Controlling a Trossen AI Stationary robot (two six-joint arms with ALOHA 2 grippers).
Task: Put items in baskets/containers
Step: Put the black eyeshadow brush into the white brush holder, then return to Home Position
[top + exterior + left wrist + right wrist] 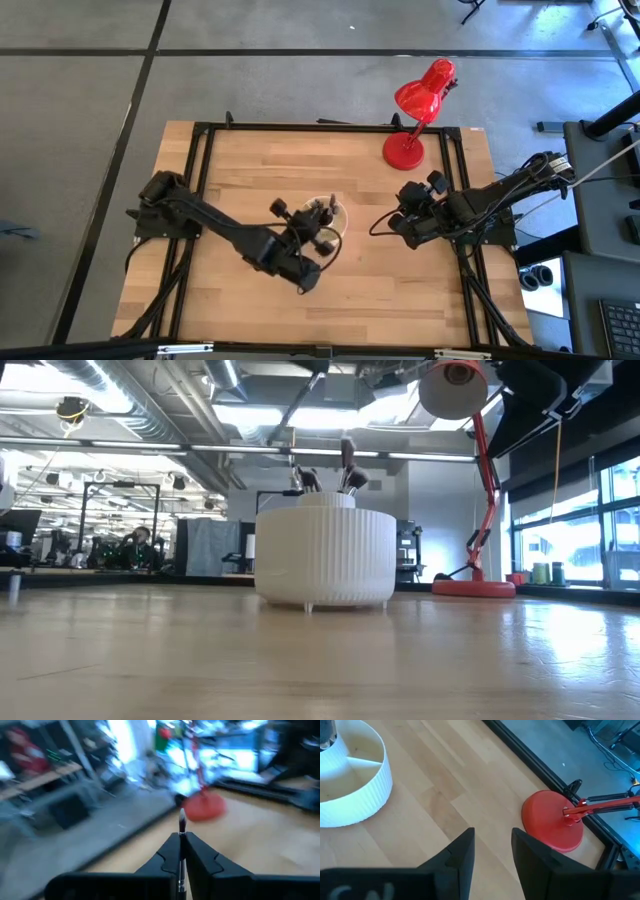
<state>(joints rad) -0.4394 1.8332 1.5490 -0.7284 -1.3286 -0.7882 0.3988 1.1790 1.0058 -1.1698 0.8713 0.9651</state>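
Overhead view: left claw (322,222) sits over the cream cup (341,212) near the middle of the counter (240,160), with dark brush ends crowding the cup from above. Right claw (400,222) waits beside the cup, toward the red lamp (420,100), and carries nothing that this view shows.

Level view: the ribbed cup (325,558) stands upright on the counter with several brushes (347,468) sticking up from its centre, some leaning. Only the right claw can be picked out here, at the top right near the lamp head.

Left wrist view: the left claw (181,851) is closed narrow on one thin brush (182,822), bristle tip pointing forward past the fingers. The cup does not appear, so alignment over a compartment cannot be confirmed from here.

Right wrist view: the right claw (492,845) is parted and empty, aimed at bare counter between the cup (355,795) and the lamp base (552,820). Two cup compartments visible here look empty.

Hazards, as judged:
- A release off-centre would land the brush on a divider or the rim, so it tips out onto the counter.
- A descent among the standing brushes could knock them aside or drag one out on withdrawal.
- The light cup could slide or tip if the fingers catch its wall.
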